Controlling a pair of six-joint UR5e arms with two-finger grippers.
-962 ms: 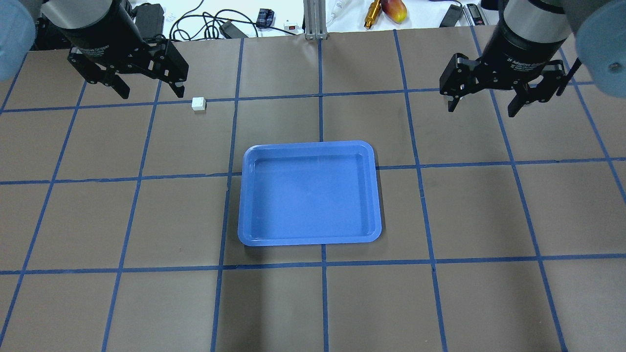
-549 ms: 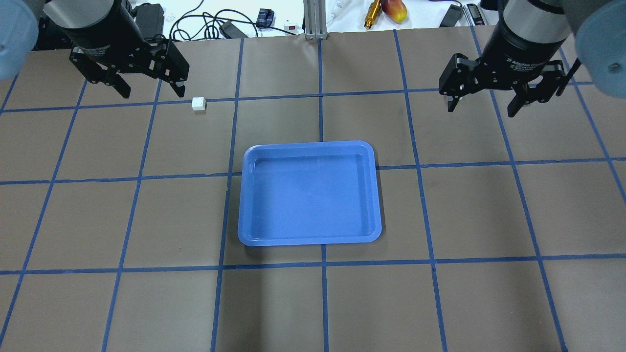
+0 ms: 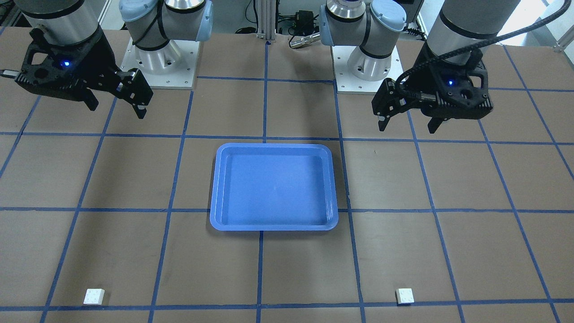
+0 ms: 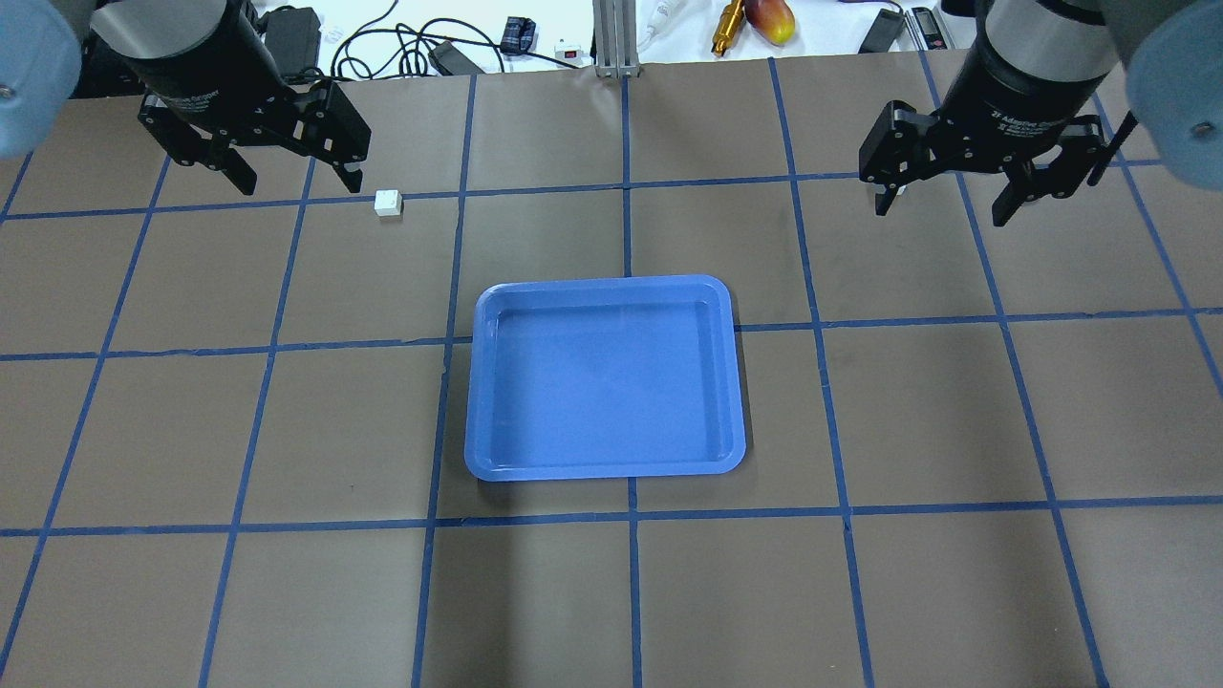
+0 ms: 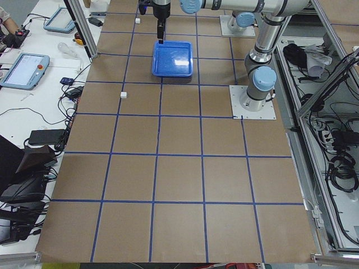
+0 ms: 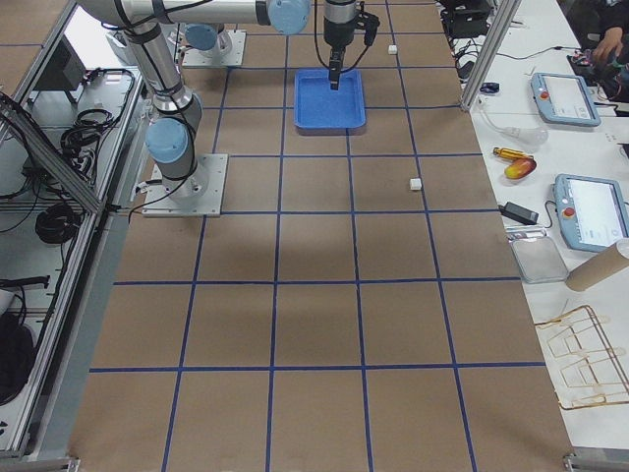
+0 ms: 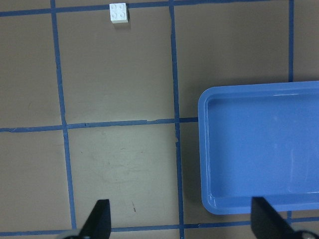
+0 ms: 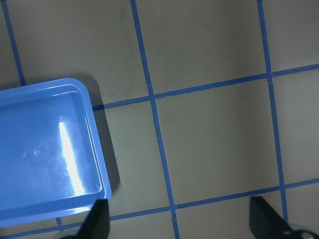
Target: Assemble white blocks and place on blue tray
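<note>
**2 white blocks (image 3: 93, 296) (image 3: 405, 295) lie apart on the desk (image 3: 448, 251)**

Both sit near the operators' edge, well apart from the central blue tray (image 3: 215, 188). The left end effector (image 3: 407, 126) and right end effector (image 3: 116, 110) hover wide open, holding nothing

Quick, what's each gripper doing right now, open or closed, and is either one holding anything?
Left gripper: open, jaws spread wide, holding nothing.
Right gripper: open, jaws spread wide, holding nothing.
</note>
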